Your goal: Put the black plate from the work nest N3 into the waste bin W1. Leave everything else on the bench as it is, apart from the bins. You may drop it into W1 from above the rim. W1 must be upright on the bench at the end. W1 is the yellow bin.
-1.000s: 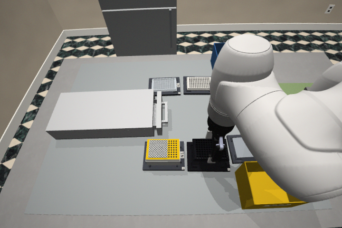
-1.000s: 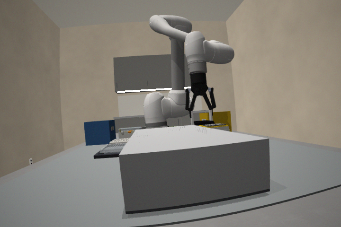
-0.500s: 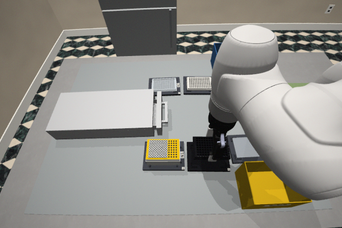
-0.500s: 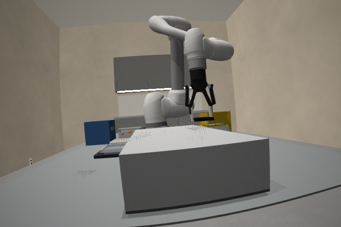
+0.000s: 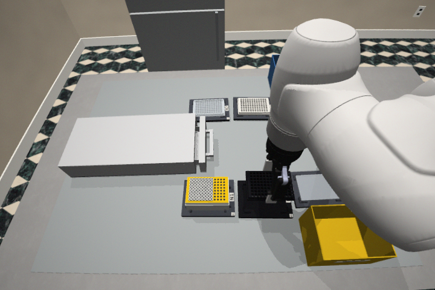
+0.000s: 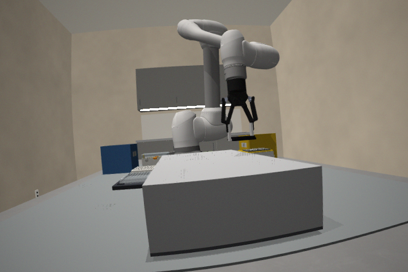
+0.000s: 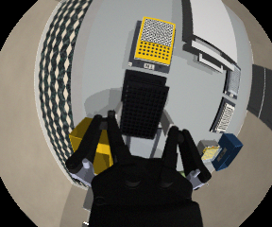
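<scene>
Notably, the gripper (image 6: pixel 241 137) was found clamped on the black plate (image 6: pixel 243 137), one finger on each of two opposite edges, with the plate held level. In the exterior view the plate hung in the air, above the top of the large grey box (image 6: pixel 233 195) in the foreground and in front of the yellow bin (image 6: pixel 263 140). The top view placed the plate (image 5: pixel 259 184) over the black work nest (image 5: pixel 264 210), offset toward the nest's far edge, and the nest's near part lay bare. The wrist view confirmed the plate (image 7: pixel 144 104) between the fingers, which stood at a moderate spread.

The yellow bin (image 5: pixel 341 239) stood upright on the bench (image 5: pixel 139 239), just beside the nest's near right corner, with its opening facing up. Its right side was hidden behind the white arm (image 5: pixel 362 136).

A yellow tip box (image 5: pixel 207 190) sat on its own nest left of the black nest. A grey tray (image 5: pixel 312 188) lay immediately right of the black nest, between it and the arm. Two pale well plates (image 5: pixel 209 107) (image 5: pixel 254 105) sat on nests further back. A blue bin (image 5: pixel 274 70) was partly visible behind the arm's wrist joint.
</scene>
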Action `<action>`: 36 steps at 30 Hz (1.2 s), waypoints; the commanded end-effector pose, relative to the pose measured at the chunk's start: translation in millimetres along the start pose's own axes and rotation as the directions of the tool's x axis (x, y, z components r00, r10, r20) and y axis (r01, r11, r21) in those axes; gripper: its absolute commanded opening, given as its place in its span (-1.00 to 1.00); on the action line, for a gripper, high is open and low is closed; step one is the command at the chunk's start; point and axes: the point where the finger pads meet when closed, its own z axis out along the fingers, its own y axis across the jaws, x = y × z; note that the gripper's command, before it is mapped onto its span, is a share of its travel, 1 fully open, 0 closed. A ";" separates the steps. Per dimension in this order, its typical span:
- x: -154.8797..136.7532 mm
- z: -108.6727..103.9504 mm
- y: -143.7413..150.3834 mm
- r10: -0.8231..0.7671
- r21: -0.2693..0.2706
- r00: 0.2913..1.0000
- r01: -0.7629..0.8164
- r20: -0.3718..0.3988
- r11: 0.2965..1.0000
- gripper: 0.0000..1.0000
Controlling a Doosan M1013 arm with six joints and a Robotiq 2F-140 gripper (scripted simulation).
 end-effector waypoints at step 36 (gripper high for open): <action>0.0 -35.8 0.0 0.000 0.000 1.000 0.000 0.000 1.000 -0.80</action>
